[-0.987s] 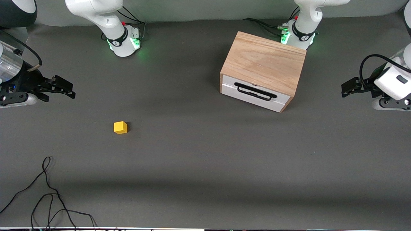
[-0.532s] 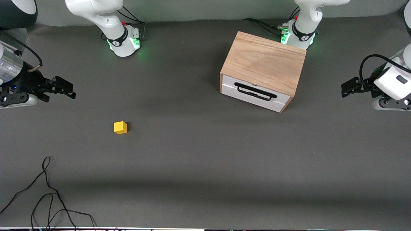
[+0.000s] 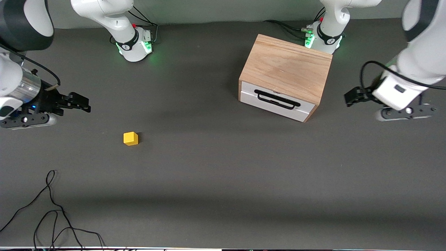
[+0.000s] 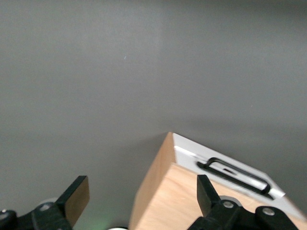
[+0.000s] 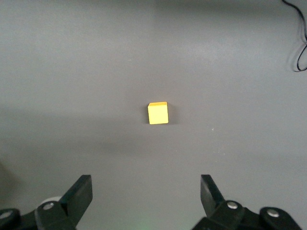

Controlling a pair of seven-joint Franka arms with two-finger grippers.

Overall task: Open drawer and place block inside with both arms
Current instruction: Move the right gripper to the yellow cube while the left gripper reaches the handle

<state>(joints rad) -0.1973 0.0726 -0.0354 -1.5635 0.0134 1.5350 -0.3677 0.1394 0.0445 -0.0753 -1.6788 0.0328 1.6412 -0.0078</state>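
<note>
The light oak cabinet [image 3: 286, 68] stands toward the left arm's end of the table. Its drawer [image 3: 275, 103] is shut, white front and black wire handle [image 3: 277, 99] facing the front camera. The cabinet [image 4: 192, 201] and handle [image 4: 237, 175] also show in the left wrist view. The yellow block [image 3: 130, 138] lies on the grey table toward the right arm's end; it shows in the right wrist view [image 5: 158, 113]. My left gripper [image 3: 351, 96] is open and empty in the air beside the cabinet. My right gripper [image 3: 82, 104] is open and empty, in the air short of the block.
Black cables [image 3: 52, 205] lie on the table near the front edge at the right arm's end; one shows in the right wrist view [image 5: 301, 43]. The two green-lit arm bases [image 3: 134, 43] stand along the table's back edge, one right by the cabinet.
Both arms have moved inward. The left gripper has come closer to the cabinet's side; the right gripper has shifted toward the block. The block and the cabinet have not moved.
</note>
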